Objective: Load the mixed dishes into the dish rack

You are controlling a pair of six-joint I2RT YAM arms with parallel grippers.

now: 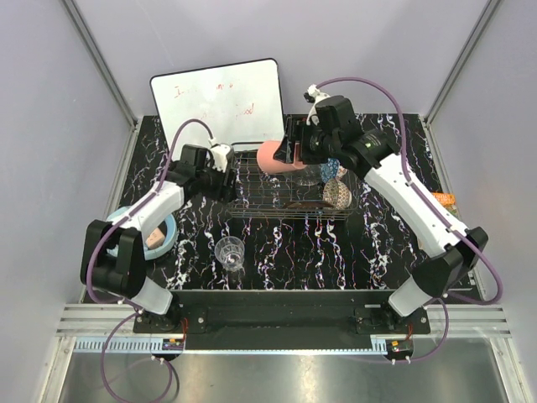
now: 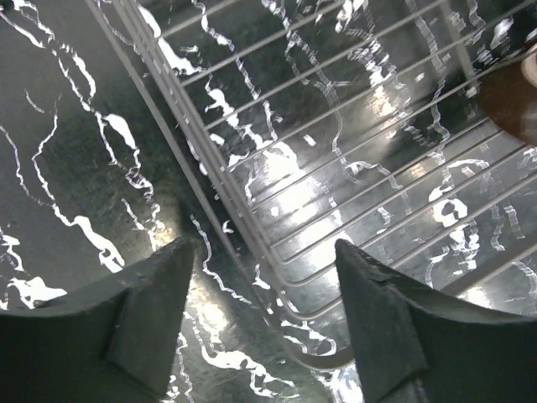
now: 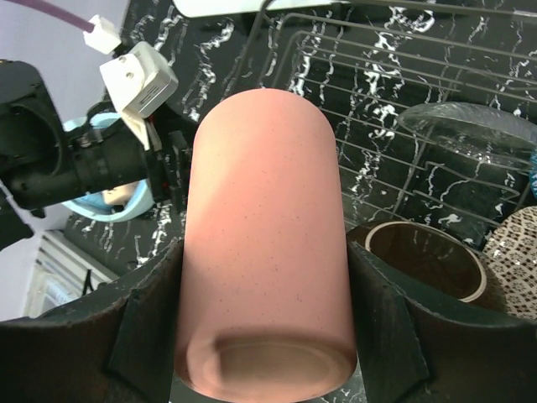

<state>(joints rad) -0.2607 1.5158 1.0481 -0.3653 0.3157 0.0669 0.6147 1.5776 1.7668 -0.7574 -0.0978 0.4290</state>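
My right gripper [image 1: 291, 153] is shut on the pink cup [image 1: 275, 157], which lies on its side above the back left part of the dish rack [image 1: 252, 207]. In the right wrist view the cup [image 3: 264, 168] fills the gap between both fingers [image 3: 143, 327], its mouth toward the camera. My left gripper [image 2: 264, 248] is open low at the rack's left end [image 1: 226, 172], its jaws astride the rack's corner wire [image 2: 294, 336]. The clear stemmed glass [image 1: 230, 252] stands on the table in front of the rack. A cream-gold patterned bowl [image 1: 337, 193] and a clear glass bowl [image 3: 470, 134] sit in the rack's right end.
A white whiteboard [image 1: 218, 105] leans behind the rack. A plain light-blue bowl [image 1: 126, 220] sits at the left edge under the left arm. A brown round dish with a tan rim [image 3: 428, 260] lies in the rack beside the cup. A small orange thing [image 1: 445, 200] lies far right.
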